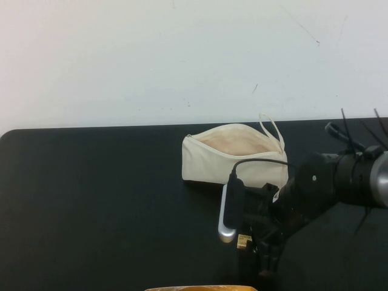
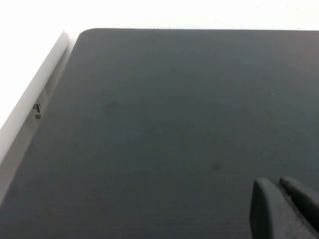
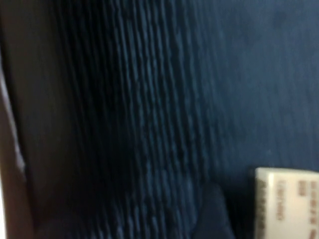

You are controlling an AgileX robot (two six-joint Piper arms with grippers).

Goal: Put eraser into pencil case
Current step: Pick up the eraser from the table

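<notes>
White wall backs a matt black worktop (image 1: 91, 194), and near its middle lies the pencil case (image 1: 233, 154), a cream-white fabric zip pouch, long and wedge-shaped, with its mouth gaping to show a pale peach lining and a thin loop strap standing at its right end. The right arm reaches in from the right edge and bends down on the near side of the pouch, so the right pincer (image 1: 257, 245) sits low over the worktop, just in front of the pouch. The eraser (image 3: 286, 204), a tiny cream-yellow rectangular block with dark printed text on top, lies flat on the worktop close beside that pincer; in the high view only a small yellowish corner shows at the pincer's left side. The right pincer is spread and does not yet grip the block; only one dark fingertip edge shows next to the block in the right wrist view. The left pincer (image 2: 286, 209) hangs over bare worktop well short of the table's far left corner, fingers pressed together and holding nothing. The right arm is plainly the nearer one. Once gripped, the block would have to travel away from the robot and upward to clear the pouch's near wall before dropping into the opening.
</notes>
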